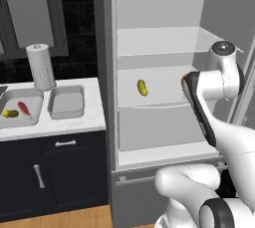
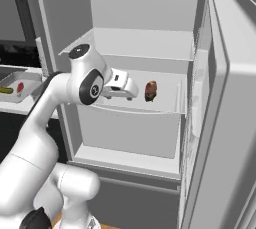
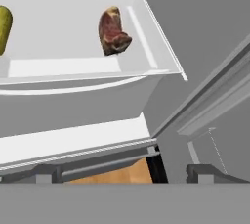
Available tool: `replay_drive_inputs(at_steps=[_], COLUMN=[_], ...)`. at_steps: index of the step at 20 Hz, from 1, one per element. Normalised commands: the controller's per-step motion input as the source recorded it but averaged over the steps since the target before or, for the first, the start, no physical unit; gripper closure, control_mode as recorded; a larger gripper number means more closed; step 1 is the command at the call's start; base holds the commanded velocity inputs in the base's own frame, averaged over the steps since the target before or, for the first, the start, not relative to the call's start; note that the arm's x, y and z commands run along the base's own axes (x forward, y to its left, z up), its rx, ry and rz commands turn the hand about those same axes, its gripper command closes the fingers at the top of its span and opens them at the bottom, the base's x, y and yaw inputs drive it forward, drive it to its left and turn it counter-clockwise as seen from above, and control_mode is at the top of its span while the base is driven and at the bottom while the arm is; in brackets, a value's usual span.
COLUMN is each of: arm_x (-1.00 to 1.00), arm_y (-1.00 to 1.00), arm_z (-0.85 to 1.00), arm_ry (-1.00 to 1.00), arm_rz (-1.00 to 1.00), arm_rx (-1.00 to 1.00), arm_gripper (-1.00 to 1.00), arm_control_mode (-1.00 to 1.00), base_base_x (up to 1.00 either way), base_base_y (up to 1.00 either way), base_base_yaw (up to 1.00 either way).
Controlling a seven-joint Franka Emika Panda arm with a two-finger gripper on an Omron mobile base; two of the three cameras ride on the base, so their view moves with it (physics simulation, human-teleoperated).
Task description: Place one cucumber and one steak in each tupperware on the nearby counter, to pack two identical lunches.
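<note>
Raised arm, gripper [image 2: 131, 93] wide apart

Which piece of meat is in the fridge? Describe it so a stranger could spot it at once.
Look into the open fridge at its middle shelf. The steak sits toward that shelf's right end, with a cucumber further left. It is the dark brown-red chunk; its only shelf neighbour is yellow-green and oblong.

Base views look forward from behind the arm into the fridge [image 1: 159, 97]; hand view faces its steak [image 3: 113, 31] shelf closely.
</note>
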Motion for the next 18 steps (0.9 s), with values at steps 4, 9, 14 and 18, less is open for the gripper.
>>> replay_drive_inputs(at_steps=[4,9,14,18], arm_x=[0.31,0.23,0.15,0.11], arm_y=[-0.01,0.00,-0.11,-0.11], arm_z=[-0.08,-0.01,-0.08,-0.14], arm_ry=[-0.02,-0.04,-0.04,-0.06], arm_rz=[-0.01,0.00,0.00,0.00], arm_rx=[0.00,0.00,0.00,0.00], arm_gripper=[-1.00,-1.00,-1.00,-1.00], arm_control_mode=[-1.00,-1.00,-1.00,-1.00], base_base_x=[0.00,0.00,0.00,0.00], base_base_y=[0.00,0.00,0.00,0.00], base_base_yaw=[0.00,0.00,0.00,0.00])
